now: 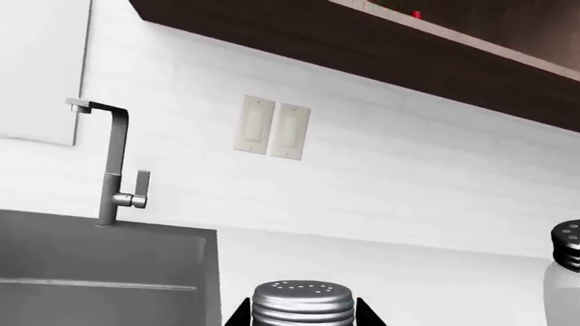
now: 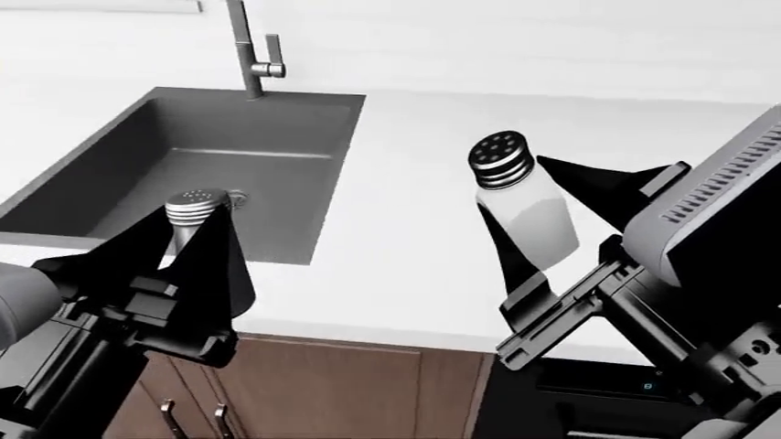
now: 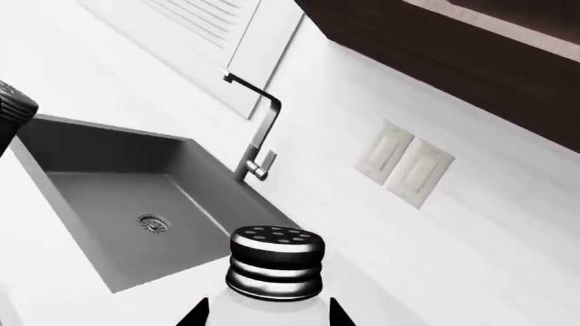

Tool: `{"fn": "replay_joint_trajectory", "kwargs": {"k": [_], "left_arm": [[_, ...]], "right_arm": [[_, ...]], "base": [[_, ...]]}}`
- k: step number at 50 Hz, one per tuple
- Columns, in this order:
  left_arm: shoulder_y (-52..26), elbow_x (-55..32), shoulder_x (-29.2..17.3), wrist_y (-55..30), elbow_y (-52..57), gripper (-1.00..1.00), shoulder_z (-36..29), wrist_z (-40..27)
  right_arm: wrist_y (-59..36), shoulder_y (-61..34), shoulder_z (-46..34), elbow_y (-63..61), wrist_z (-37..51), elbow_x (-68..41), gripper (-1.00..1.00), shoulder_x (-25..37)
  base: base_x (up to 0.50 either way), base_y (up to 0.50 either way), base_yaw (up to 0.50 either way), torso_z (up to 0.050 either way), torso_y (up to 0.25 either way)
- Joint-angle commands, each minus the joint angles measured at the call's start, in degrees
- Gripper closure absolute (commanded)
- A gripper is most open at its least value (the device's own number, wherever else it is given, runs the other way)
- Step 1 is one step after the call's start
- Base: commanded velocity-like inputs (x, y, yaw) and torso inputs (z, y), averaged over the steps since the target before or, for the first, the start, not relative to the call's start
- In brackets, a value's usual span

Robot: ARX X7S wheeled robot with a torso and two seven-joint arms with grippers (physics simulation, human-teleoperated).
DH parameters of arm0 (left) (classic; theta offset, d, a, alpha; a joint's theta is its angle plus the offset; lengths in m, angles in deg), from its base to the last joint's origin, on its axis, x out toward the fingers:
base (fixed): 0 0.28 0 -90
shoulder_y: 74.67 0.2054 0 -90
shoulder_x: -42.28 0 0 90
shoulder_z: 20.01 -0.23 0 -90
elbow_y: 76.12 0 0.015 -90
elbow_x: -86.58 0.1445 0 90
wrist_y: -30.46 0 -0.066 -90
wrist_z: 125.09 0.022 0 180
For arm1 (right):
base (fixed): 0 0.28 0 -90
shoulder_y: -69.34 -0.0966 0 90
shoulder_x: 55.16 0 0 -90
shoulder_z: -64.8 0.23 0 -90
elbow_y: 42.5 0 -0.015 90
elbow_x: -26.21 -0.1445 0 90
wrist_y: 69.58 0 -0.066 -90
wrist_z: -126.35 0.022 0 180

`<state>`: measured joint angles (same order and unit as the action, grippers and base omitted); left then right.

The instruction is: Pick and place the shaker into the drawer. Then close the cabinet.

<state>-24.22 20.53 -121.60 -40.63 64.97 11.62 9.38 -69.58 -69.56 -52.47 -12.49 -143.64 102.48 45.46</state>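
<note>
Two shakers are in view. A silver-capped shaker [image 2: 196, 203] [image 1: 302, 299] sits between the fingers of my left gripper [image 2: 196, 229] [image 1: 302, 314], which is shut on it above the sink's front edge. A white shaker with a black cap [image 2: 528, 215] [image 3: 274, 261] [image 1: 566, 261] is tilted and lifted over the counter, with my right gripper [image 2: 508, 183] [image 3: 267, 316] shut on its body. No drawer shows in any view. Brown cabinet doors [image 2: 347, 389] run below the counter.
A grey sink [image 2: 73, 197] with a tall faucet [image 2: 251, 50] [image 1: 113, 170] fills the left of the white counter [image 2: 403, 274]. Behind it are the white wall, a double switch plate [image 1: 272, 127] and a dark upper cabinet [image 1: 363, 44]. A dark appliance front [image 2: 586, 389] sits low on the right.
</note>
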Motion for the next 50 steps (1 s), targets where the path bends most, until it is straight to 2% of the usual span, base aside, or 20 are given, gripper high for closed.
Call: {"fn": "replay_joint_trajectory", "kwargs": {"k": [1,50], "left_arm": [[0.2,-0.2,-0.6,1.4,-0.2,1.0,0.3,0.5],[3.2,1.7,-1.3,3.1,0.1,1.0,-0.4,1.4]], "right_arm": [[0.0,0.9,-1.3,0.0,0.0,1.7,1.0,-0.8],[0.0,1.8,-3.4,0.0,0.0,3.8,1.0,-4.6]], "base": [[-0.08,0.49,0.0,0.0,0.0],[-0.08,0.5,0.0,0.0,0.0]]}}
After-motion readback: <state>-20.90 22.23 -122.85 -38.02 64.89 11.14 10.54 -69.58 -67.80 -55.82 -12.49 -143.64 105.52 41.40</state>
